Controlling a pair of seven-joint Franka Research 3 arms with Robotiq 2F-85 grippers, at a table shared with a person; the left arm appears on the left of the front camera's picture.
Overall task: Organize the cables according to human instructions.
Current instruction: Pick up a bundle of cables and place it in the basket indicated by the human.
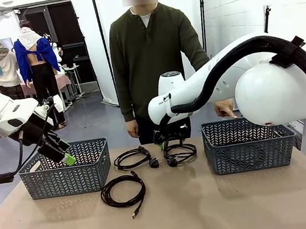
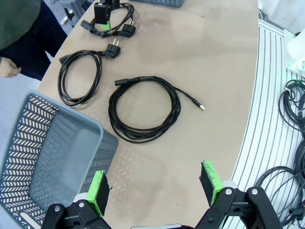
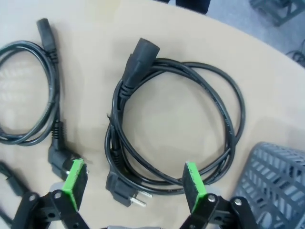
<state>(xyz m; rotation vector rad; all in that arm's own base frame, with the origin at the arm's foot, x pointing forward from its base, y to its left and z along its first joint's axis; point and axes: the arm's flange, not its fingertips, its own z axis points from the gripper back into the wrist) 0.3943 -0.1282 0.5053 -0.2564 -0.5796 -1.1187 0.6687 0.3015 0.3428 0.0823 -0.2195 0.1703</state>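
Cables [image 2: 140, 136], three black coils, lie mid-frame on the table [image 1: 209, 208] between grey baskets [image 1: 66, 178]. The right gripper [image 3: 133, 164], jaws released wide, hovers over the plug-ended coil [image 3: 137, 55]; it should probably descend straddling the whole bundle, not one strand. The left gripper [image 2: 152, 171] hangs unclenched, empty.

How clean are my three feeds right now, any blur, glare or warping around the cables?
Front view: even light, sharp, soft shadows before the baskets on the table. Left wrist view: crisp on the nearest cable, but the wide lens bows the table edge. Right wrist view: slightly soft, the coiled cable a little smeared, pale sheen on the table.
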